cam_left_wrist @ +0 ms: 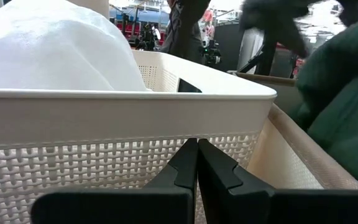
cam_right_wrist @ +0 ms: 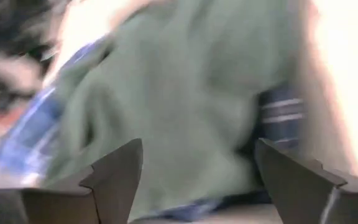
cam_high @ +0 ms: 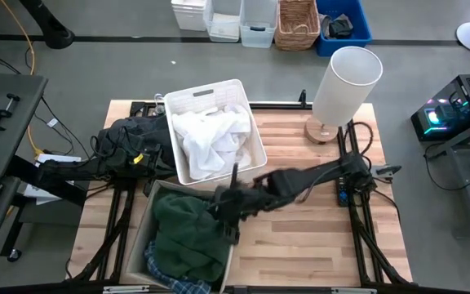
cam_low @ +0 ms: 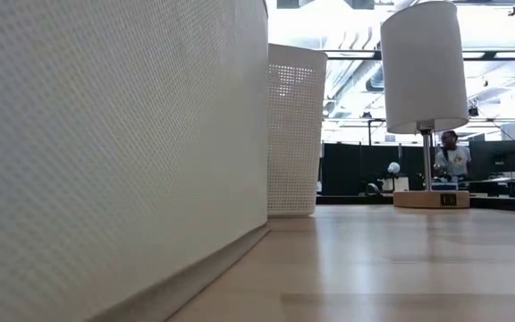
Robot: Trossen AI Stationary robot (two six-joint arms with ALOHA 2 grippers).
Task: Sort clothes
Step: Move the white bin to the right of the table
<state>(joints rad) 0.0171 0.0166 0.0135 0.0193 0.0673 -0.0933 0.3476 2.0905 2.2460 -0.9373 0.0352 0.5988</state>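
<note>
A white slotted basket at the table's middle holds white clothes, which also show in the left wrist view. A tan bin at the near left holds a dark green garment lying over a blue-and-white plaid shirt. Dark clothes lie on the table left of the basket. My left gripper is shut, low beside the basket's left wall. My right gripper is open over the green garment and the plaid shirt in the bin. My left gripper's shut fingertips stand level against the lower part of the basket's left wall; I cannot tell whether they touch it.
A tall white lamp stands at the table's far right. Bare wood lies right of the bin and the basket. On the floor beyond the far edge stand several bins. A person shows far back in the low view.
</note>
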